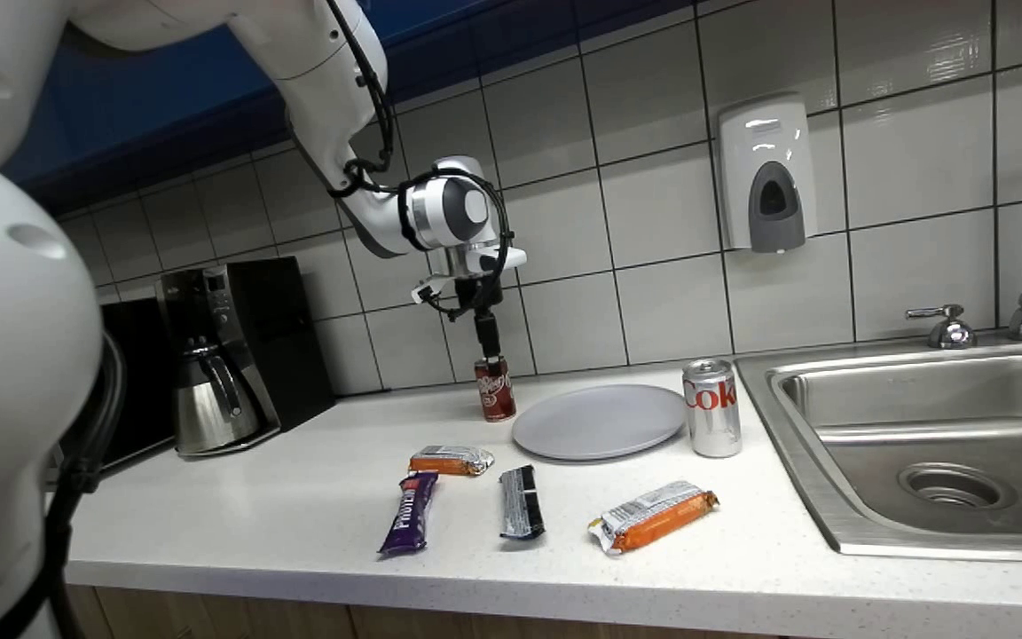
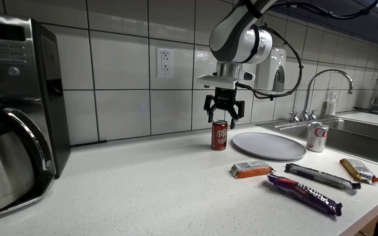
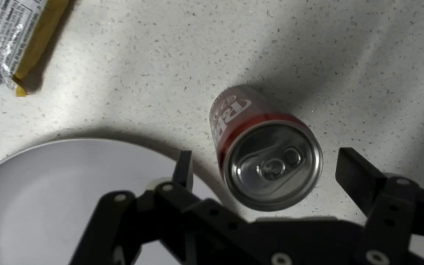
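Note:
My gripper [image 2: 221, 123] is open and points straight down at a small upright red Dr Pepper can [image 2: 219, 137]. In the wrist view the can [image 3: 234, 110] shows its silver lid between the two black fingers of the gripper [image 3: 265, 165], with a visible gap on each side. The fingertips are about level with the top of the can; the exact height is hard to tell. In an exterior view the gripper [image 1: 493, 364] overlaps the top of the can [image 1: 497, 399]. A round grey plate [image 1: 600, 422] lies right beside the can, and it fills the lower left of the wrist view [image 3: 68, 191].
A silver Coke can [image 1: 712, 417] stands between the plate and a steel sink [image 1: 795, 470]. Several wrapped bars lie in front: orange [image 1: 449, 460], purple [image 1: 409, 515], black-silver [image 1: 522, 503] and another orange [image 1: 657, 516]. A coffee maker [image 2: 21, 98] stands at one end; the tiled wall [image 2: 120, 111] is behind.

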{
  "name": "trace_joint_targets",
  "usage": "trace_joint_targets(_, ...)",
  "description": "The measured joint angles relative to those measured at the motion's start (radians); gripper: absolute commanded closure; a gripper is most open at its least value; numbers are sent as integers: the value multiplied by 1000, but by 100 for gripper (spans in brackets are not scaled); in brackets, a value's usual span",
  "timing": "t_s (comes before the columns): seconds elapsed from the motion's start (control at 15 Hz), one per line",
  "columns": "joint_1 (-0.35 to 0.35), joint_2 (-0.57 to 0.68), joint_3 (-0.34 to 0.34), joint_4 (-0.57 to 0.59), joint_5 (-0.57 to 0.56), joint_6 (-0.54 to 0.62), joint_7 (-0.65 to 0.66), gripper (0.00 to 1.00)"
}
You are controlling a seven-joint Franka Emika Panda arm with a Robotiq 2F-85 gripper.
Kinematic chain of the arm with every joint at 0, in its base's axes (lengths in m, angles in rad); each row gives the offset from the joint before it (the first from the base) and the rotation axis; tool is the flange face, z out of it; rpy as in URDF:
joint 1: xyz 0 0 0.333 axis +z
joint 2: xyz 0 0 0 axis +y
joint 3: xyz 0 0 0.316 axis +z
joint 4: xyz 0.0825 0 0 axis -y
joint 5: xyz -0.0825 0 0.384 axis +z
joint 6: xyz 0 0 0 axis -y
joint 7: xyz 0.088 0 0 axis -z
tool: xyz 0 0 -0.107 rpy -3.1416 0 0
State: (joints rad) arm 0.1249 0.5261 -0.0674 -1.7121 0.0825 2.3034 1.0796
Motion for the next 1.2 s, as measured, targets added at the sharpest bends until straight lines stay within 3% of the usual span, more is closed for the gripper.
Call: trace_joint_targets(1.2, 12, -60, 26, -8, 1, 62, -5, 0)
